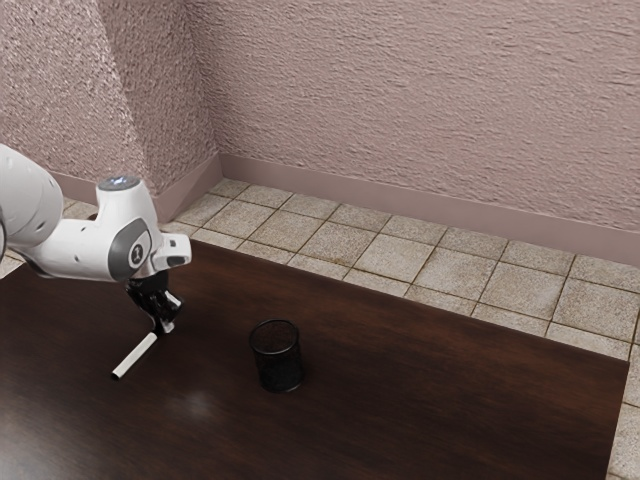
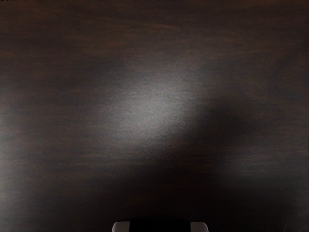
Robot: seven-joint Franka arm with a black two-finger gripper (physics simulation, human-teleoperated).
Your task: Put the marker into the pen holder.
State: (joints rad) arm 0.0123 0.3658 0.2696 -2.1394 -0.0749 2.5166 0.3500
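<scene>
In exterior view: marker [image 1: 136, 355], pen holder [image 1: 279, 362], end effector [image 1: 164, 327], grip I can't tell; wrist view: tabletop [image 2: 149, 106].

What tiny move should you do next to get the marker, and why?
I'd probably shift my gripper a little toward the exterior view's lower left, over the marker's middle. My fingers look spread apart in the wrist view, with no marker between them. In the exterior view, they're near its upper end, and the rest stretches away.
</scene>
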